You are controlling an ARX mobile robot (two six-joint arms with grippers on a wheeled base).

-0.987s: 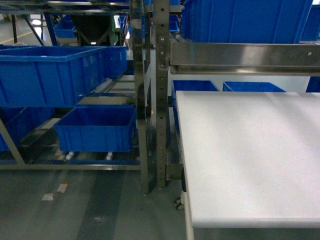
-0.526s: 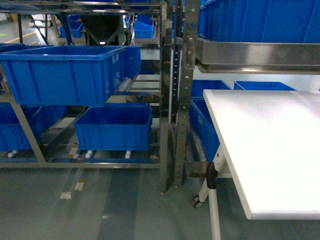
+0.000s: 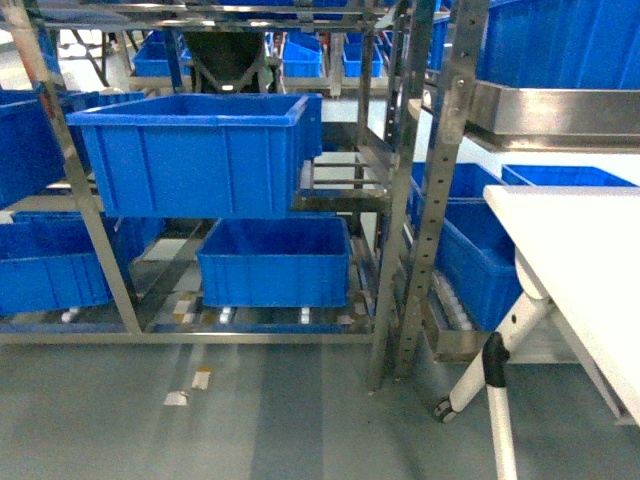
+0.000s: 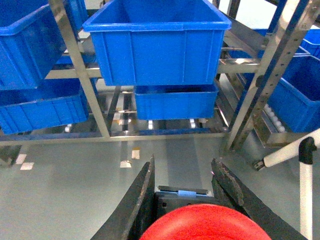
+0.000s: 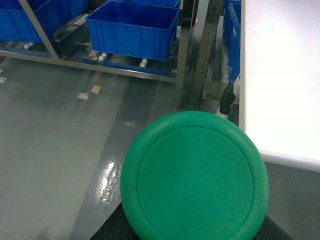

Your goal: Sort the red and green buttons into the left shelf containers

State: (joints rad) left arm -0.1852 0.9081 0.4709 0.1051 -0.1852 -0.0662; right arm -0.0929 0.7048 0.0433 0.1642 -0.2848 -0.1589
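Note:
My left gripper (image 4: 183, 167) is shut on the red button (image 4: 205, 225): its red cap fills the bottom of the left wrist view, and its black base sits between the dark fingers (image 4: 144, 195). The green button (image 5: 194, 175) is held in my right gripper (image 5: 195, 232) above the grey floor, and its cap hides the jaws. The left shelf containers are blue bins on a steel rack: an upper one (image 3: 190, 150) (image 4: 155, 50) and a lower one (image 3: 272, 262) (image 4: 175, 102) (image 5: 132, 30). Neither gripper shows in the head view.
A white table (image 3: 590, 260) stands at the right on a white leg with a caster (image 3: 490, 385). Perforated steel uprights (image 3: 430, 200) separate the racks, with more blue bins (image 3: 480, 262) behind them. Tape scraps (image 3: 190, 388) lie on the floor.
The head view has swung left: the left rack and its bins have slid towards the middle of the frame and the white table has slid to the right edge.

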